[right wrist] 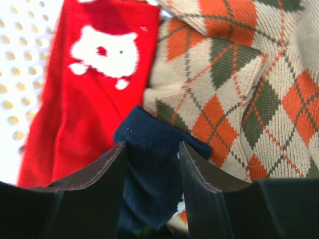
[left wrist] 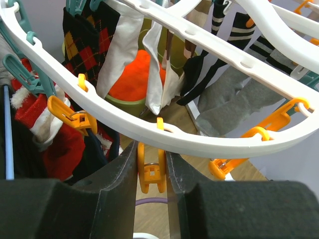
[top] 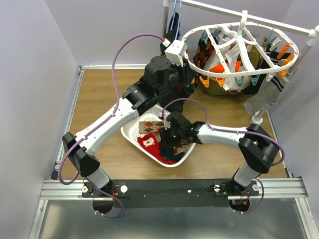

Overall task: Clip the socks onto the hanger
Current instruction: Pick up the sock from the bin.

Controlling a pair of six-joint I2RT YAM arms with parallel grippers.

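Right gripper [right wrist: 152, 147]: down in the laundry basket [right wrist: 15, 99], jaws set either side of a raised fold of the navy sock [right wrist: 154, 172], which fills the gap between them. They have not yet clamped the cloth but merely bracket it. Just left of the jaws lies the red sock [right wrist: 84, 99] with a white figure on it; just right and beyond lies the argyle sock [right wrist: 234, 84], touching the navy one. Left gripper [left wrist: 152, 154]: raised under the rim of the hanger [left wrist: 199, 142], jaws pressed on both sides of an orange clip [left wrist: 152, 174] that hangs from the ring, so it is grasping that clip. Beyond the jaws, hung socks [left wrist: 82, 45] already crowd the far side of the ring. Risks, in my judgement: the fold to be caught is shallow, so the navy sock may slip free on lifting, or the neighbouring argyle sock may be dragged up with it. The hanger swings freely from its rail, so any pull on the held clip could tilt the ring and spoil the alignment for the sock.
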